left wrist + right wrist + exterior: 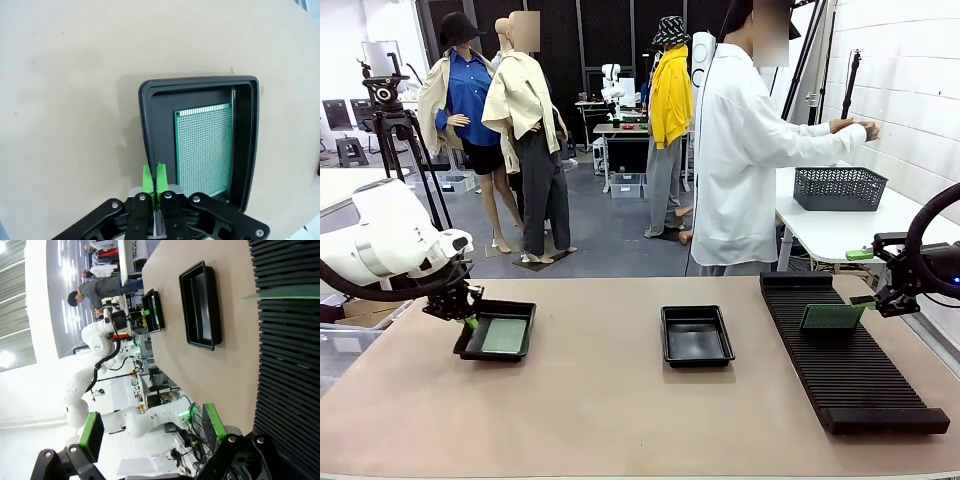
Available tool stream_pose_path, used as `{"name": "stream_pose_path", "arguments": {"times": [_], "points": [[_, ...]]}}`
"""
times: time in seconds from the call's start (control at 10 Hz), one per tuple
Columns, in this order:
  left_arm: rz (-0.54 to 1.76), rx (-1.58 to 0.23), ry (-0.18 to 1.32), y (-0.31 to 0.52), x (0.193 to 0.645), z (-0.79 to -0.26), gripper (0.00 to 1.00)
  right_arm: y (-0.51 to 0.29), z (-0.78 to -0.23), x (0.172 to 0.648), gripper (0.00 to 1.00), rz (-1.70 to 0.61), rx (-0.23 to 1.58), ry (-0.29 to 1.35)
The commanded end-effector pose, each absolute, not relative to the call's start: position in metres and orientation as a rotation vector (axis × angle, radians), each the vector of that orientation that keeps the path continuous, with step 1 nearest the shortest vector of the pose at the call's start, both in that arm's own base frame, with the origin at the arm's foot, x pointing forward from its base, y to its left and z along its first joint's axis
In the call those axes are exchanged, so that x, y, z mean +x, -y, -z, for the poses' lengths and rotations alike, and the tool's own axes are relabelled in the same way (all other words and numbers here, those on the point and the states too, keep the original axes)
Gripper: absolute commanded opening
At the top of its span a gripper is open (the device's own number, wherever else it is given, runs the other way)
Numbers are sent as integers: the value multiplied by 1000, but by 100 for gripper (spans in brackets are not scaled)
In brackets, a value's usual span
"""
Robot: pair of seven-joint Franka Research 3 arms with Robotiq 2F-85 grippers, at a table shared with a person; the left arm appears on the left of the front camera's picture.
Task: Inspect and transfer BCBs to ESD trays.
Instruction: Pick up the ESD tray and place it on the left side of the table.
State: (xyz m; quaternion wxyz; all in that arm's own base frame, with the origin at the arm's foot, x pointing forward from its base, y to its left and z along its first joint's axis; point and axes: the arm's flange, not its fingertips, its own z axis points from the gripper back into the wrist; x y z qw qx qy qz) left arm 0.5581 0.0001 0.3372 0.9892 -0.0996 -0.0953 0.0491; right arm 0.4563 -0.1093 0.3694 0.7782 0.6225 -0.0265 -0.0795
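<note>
Beige tabletop (590,400), carrying all items below. Person (740,150) in a white coat, at 12 o'clock beyond the far edge, turned towards a side table. Black ribbed slotted rack (850,370), lying lengthwise at the tabletop's 3 o'clock. Dark mesh basket (840,188), on the white side table at 1 o'clock. Left ESD tray (525,330), at 9 o'clock, holding one board. Centre ESD tray (696,338), mid-tabletop, with its floor bare. Left gripper (152,176), jaws closed on the left tray's rim at its 10 o'clock corner. Right gripper (152,430), jaws spread wide and holding nothing, at the rack's 2 o'clock. Flat BCB (505,335), lying on the left tray's floor. Standing BCB (832,316), upright on edge in a rack slot, just beside the right gripper.
</note>
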Motion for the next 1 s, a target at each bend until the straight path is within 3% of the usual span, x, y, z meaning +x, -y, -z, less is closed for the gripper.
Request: {"name": "stream_pose_path", "arguments": {"times": [0.0, 0.9], "points": [[-27, -193, 189, -15, 555, -338, 0, 109, -371, 456, 100, 178, 1342, 45], [27, -202, 168, -86, 533, -341, 0, 109, -371, 456, 100, 178, 1342, 45]]}}
